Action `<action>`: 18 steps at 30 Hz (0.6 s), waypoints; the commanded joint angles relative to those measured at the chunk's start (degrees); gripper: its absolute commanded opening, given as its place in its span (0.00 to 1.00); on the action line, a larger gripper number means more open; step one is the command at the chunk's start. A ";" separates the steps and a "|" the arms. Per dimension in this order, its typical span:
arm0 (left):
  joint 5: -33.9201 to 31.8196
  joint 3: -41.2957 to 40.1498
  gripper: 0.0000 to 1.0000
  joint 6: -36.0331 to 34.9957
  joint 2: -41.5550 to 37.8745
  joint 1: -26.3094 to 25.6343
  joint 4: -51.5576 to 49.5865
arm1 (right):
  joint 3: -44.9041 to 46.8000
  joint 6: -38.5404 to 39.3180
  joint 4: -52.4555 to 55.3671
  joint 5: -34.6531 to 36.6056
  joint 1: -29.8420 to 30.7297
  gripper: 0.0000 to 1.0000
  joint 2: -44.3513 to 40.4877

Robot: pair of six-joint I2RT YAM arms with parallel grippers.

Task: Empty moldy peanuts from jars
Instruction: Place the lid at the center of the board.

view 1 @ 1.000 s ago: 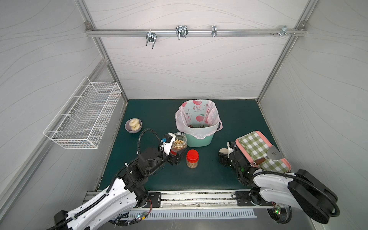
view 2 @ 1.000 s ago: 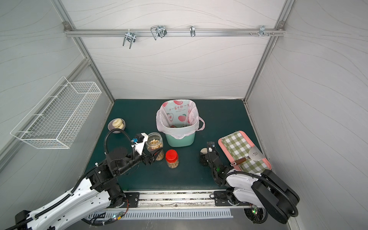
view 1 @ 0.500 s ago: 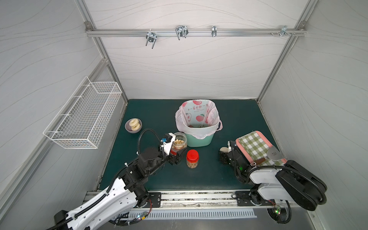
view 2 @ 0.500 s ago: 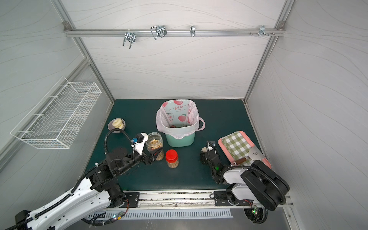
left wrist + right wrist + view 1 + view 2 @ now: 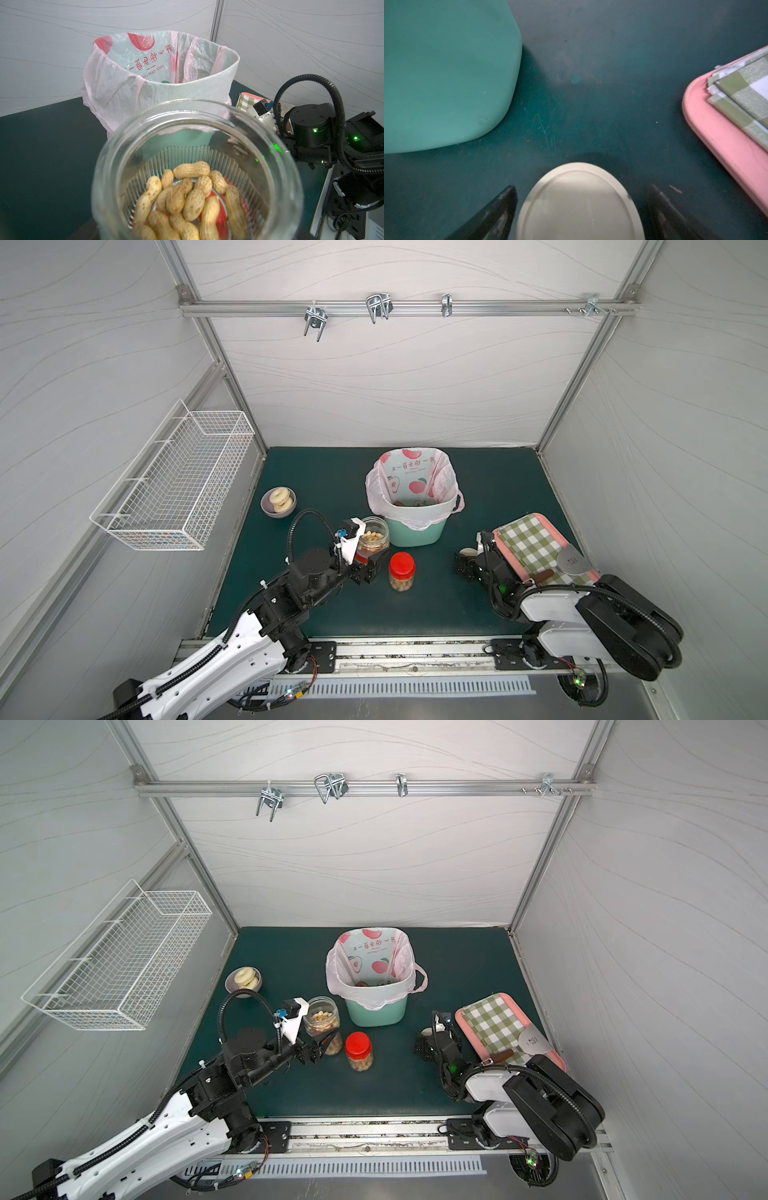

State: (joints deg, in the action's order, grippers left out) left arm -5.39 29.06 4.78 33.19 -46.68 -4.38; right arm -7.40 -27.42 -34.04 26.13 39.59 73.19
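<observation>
My left gripper [image 5: 368,566] is shut on a wide lidless jar [image 5: 374,536], held upright beside the mint-green bin [image 5: 415,533]. In the left wrist view the jar [image 5: 197,128] fills the frame with moldy peanuts [image 5: 187,197] in its bottom, and it hides the fingers. Another peanut jar [image 5: 331,1046] peeks out behind the gripper. A jar with a red lid [image 5: 402,570] stands on the mat. My right gripper [image 5: 581,188] is open, low over the mat. A beige lid [image 5: 579,203] lies flat between its fingers, with gaps on both sides.
A pink tray [image 5: 716,145] with a checked cloth and a metal spatula [image 5: 571,562] lies right of the right gripper. A small bowl with two ring pastries [image 5: 278,502] sits at the left. A white wire basket [image 5: 174,485] hangs on the left wall.
My right gripper has opened and let go of the beige lid, which now lies on the mat. The right arm's rear links have shifted. The left arm and its jar have not moved.
</observation>
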 commanded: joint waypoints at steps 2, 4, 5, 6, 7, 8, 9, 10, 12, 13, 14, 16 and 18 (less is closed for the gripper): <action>-0.50 0.58 0.00 0.15 -1.11 -0.29 5.97 | -0.25 -1.94 4.92 -1.34 -1.48 0.99 -3.93; -0.50 0.56 0.00 0.15 -1.12 -0.32 6.03 | 0.57 -2.81 4.91 -3.32 -2.94 0.99 -5.41; -0.46 0.56 0.00 0.15 -1.15 -0.30 6.07 | 0.65 -3.13 5.07 -4.19 -3.46 0.99 -5.68; -0.43 0.47 0.00 0.16 -1.20 -0.28 6.12 | 0.57 -3.30 5.31 -5.30 -4.15 0.99 -5.78; -0.49 0.39 0.00 0.15 -1.28 -0.32 6.21 | 0.23 -3.49 5.79 -6.68 -4.77 0.99 -5.79; -0.49 0.31 0.00 0.15 -1.33 -0.27 6.31 | -0.25 -3.60 6.55 -7.83 -5.30 0.99 -5.53; -0.49 0.30 0.00 0.15 -1.42 -0.35 6.36 | -0.91 -3.87 7.44 -9.35 -5.71 0.99 -5.40; -0.49 0.29 0.00 0.16 -1.48 -0.28 6.32 | -1.40 -3.84 7.83 -10.86 -6.07 0.99 -5.26; -0.58 0.21 0.00 0.15 -1.60 -0.33 6.40 | -2.80 -3.81 10.55 -12.84 -6.82 0.99 -6.04; -0.63 0.12 0.00 0.15 -1.68 -0.27 6.40 | -3.16 -3.90 11.47 -13.84 -7.28 0.99 -6.80; -0.59 0.12 0.00 0.15 -1.68 -0.34 6.49 | -3.24 -3.85 11.96 -14.72 -7.66 0.99 -7.72; -0.67 0.07 0.00 0.06 -1.71 -0.30 6.79 | -3.43 -3.87 13.69 -15.75 -8.04 0.99 -10.36; -0.59 0.12 0.00 0.06 -1.55 -0.28 6.84 | -3.82 -3.78 16.12 -16.27 -8.09 0.99 -13.41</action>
State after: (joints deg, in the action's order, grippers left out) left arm -5.43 28.36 4.78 32.56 -46.68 -4.08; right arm -10.07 -30.28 -22.74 12.78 31.97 63.18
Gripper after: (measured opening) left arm 0.835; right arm 0.990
